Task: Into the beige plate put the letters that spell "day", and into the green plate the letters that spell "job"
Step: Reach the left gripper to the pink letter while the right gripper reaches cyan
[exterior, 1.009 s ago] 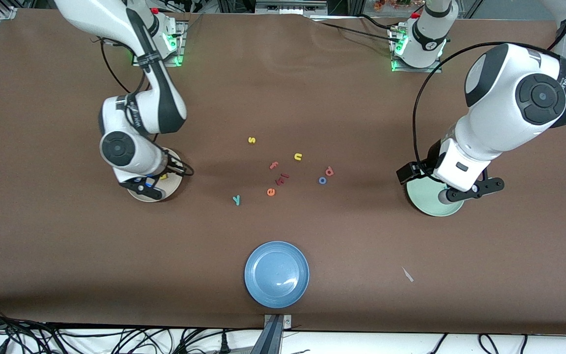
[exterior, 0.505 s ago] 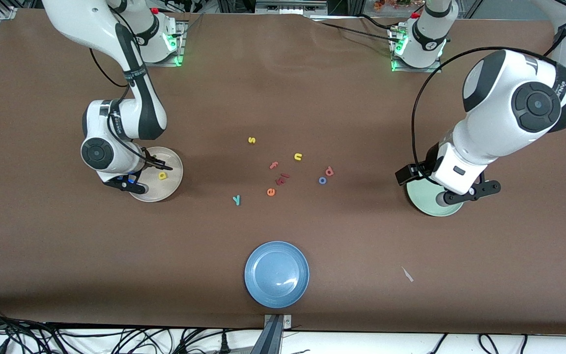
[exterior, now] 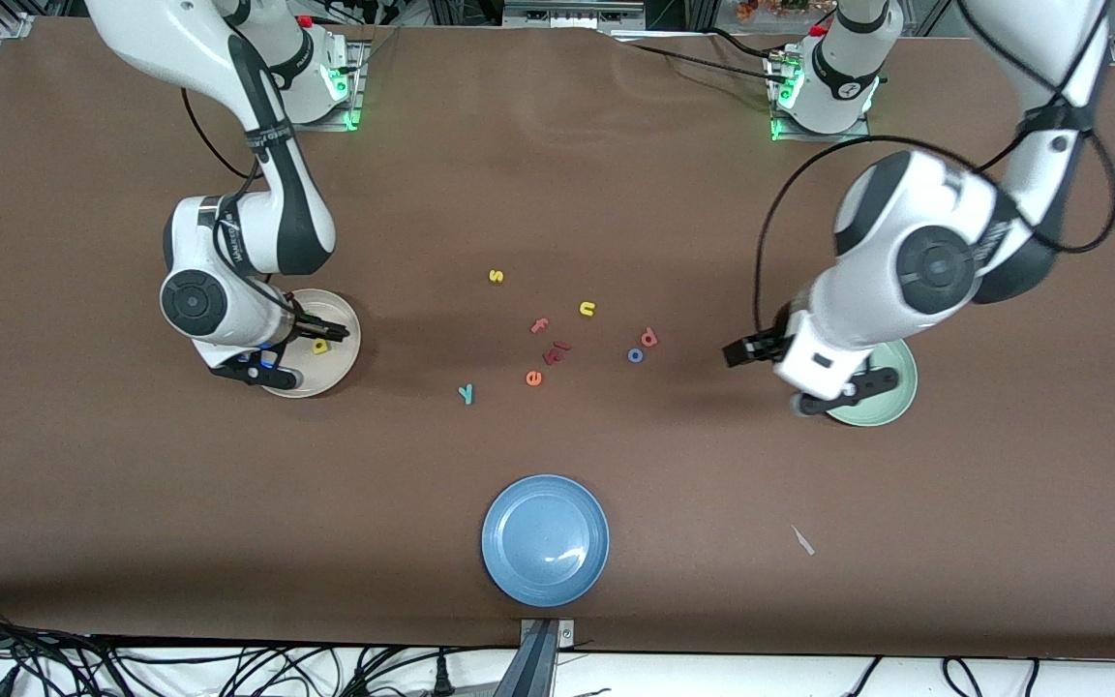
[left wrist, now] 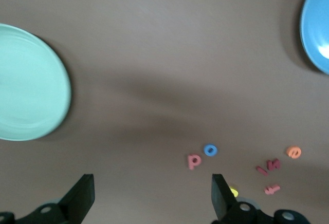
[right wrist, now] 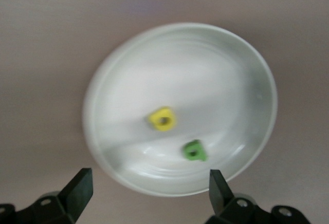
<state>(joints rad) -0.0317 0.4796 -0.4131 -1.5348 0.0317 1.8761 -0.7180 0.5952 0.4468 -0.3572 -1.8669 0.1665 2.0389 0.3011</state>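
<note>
The beige plate holds the yellow "a" and the dark green "d". My right gripper hangs open and empty over that plate's rim. The teal "y" lies on the table in the middle. The pink-red "b" and blue "o" lie side by side, also seen as "b" and "o". The green plate is partly under the left arm; its visible part is bare. My left gripper is open and empty over the table beside it.
A blue plate sits near the front camera's edge. Loose letters lie mid-table: yellow "s", yellow "n", pink "f", orange "e" and a dark red piece. A small white scrap lies toward the left arm's end.
My right gripper has opened, left the yellow "a" in the beige plate and drawn back to the plate's rim. My left arm has swung off the green plate toward the middle letters.
</note>
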